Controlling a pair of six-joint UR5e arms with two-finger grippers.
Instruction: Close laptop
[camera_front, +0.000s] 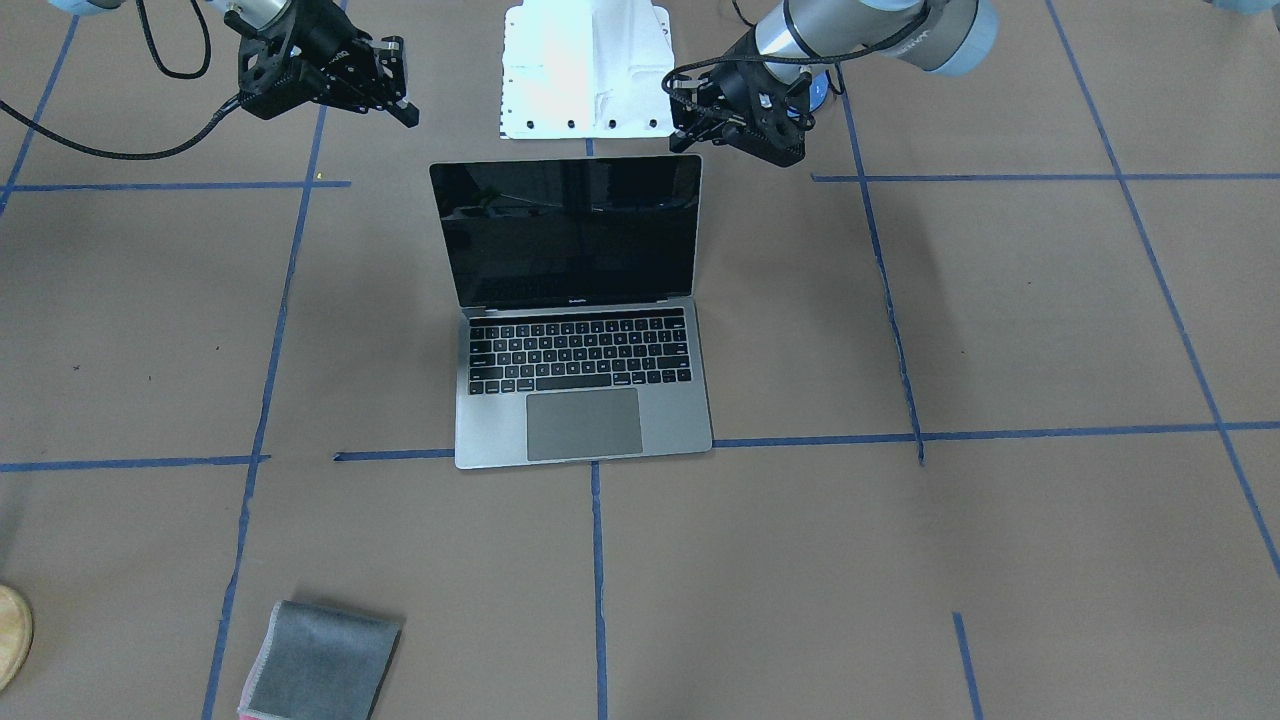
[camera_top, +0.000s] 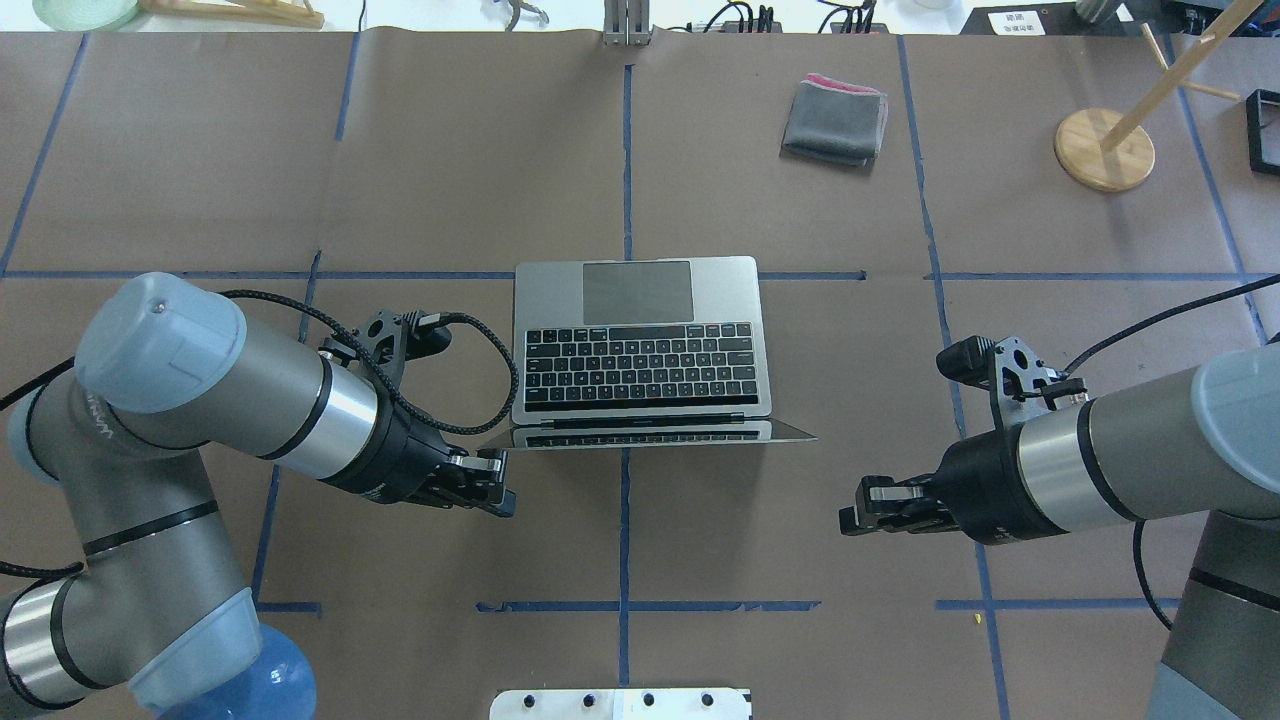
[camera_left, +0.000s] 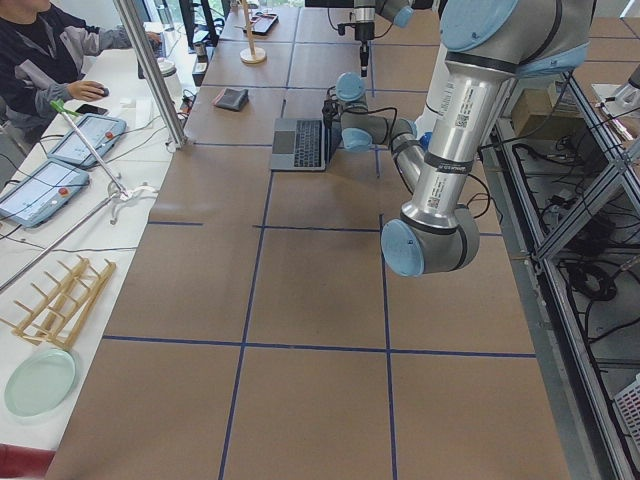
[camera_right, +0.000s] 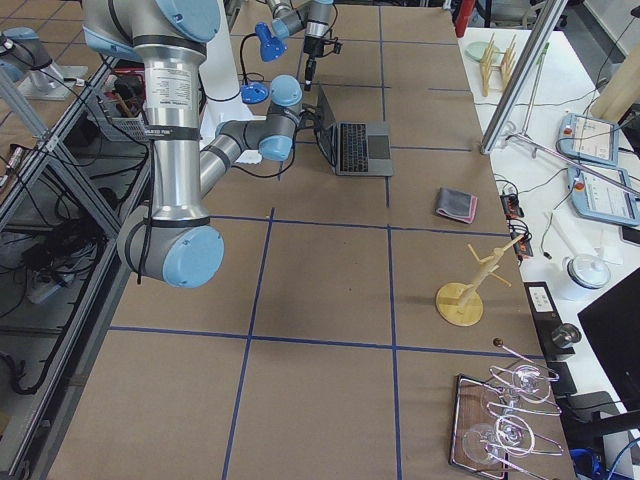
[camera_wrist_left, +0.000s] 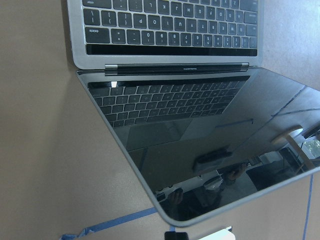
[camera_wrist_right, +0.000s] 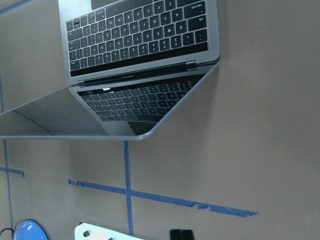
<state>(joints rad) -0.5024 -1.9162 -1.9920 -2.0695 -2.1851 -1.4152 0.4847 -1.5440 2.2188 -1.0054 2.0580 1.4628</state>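
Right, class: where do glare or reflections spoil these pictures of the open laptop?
Left wrist view: the glossy black screen of the thin silver-grey metal laptop mirrors its keys and the room. Right wrist view: same mirrored keys. Front-facing view: the white base plate is blown out.

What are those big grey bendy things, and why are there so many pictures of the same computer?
They are two robot arms. Each ends in a pincer for grabbing: the left pincer and the right pincer. Both hold nothing now. Four cameras watch from above, from the front and from each end of the table. Two small cameras ride on the wrists and give the close-ups. On the brown table sits an open laptop, plus a folded grey cloth and a wooden stand.
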